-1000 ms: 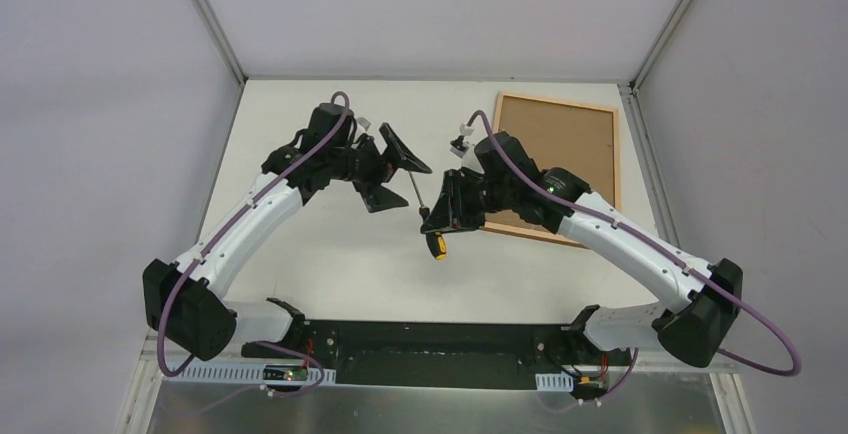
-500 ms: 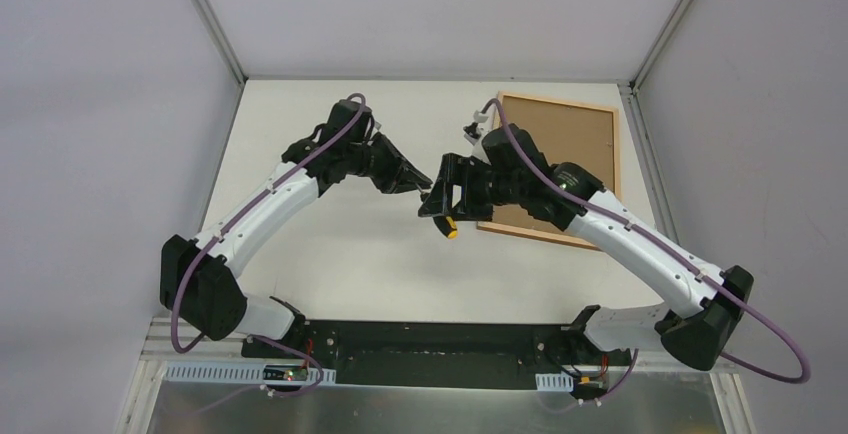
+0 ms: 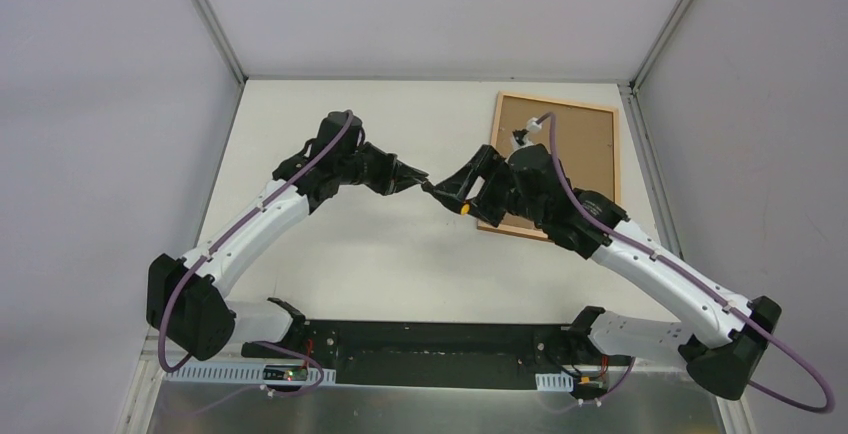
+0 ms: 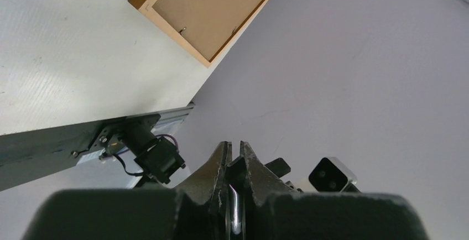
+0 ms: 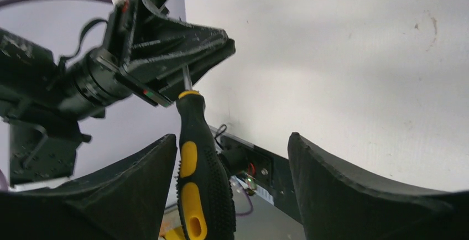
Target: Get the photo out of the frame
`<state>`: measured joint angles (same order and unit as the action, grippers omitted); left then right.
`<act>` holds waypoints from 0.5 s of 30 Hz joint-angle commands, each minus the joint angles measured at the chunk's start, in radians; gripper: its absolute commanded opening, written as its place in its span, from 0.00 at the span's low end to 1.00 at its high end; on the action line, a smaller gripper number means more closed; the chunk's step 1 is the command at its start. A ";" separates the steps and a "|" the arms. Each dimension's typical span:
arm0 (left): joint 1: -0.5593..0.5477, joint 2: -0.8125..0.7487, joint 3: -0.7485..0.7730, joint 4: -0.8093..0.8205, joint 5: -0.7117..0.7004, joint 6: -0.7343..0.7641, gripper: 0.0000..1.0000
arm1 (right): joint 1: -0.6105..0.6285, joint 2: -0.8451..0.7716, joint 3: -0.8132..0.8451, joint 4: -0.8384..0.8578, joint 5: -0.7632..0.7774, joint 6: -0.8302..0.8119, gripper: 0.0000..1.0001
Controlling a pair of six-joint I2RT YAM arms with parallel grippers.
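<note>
Wooden frame point(image 4: 171, 31), matt back point(image 4: 213, 5), knobbly plastic screwdriver handle point(image 5: 198, 190), metal shaft point(image 5: 186, 78)

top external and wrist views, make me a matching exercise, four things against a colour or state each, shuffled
Things:
1 frame
2 screwdriver
3 left gripper
4 right gripper

States:
A fingers spread wide apart
B black and yellow handle
C cork-brown back facing up
D shut on a thin metal shaft

Pairs: 1-C, 2-B, 3-D, 4-A
</note>
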<state>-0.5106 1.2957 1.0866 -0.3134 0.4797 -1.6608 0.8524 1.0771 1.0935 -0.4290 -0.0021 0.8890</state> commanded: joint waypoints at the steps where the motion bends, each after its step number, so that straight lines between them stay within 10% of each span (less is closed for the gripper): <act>1: -0.005 -0.057 -0.021 0.036 -0.068 -0.190 0.00 | 0.001 0.018 0.027 0.114 0.093 0.070 0.73; 15: -0.006 -0.064 -0.020 0.036 -0.105 -0.234 0.00 | 0.008 0.092 0.060 0.151 0.046 0.064 0.55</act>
<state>-0.5098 1.2686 1.0630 -0.2924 0.3855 -1.7454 0.8547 1.1675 1.1183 -0.3252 0.0463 0.9417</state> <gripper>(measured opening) 0.062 0.558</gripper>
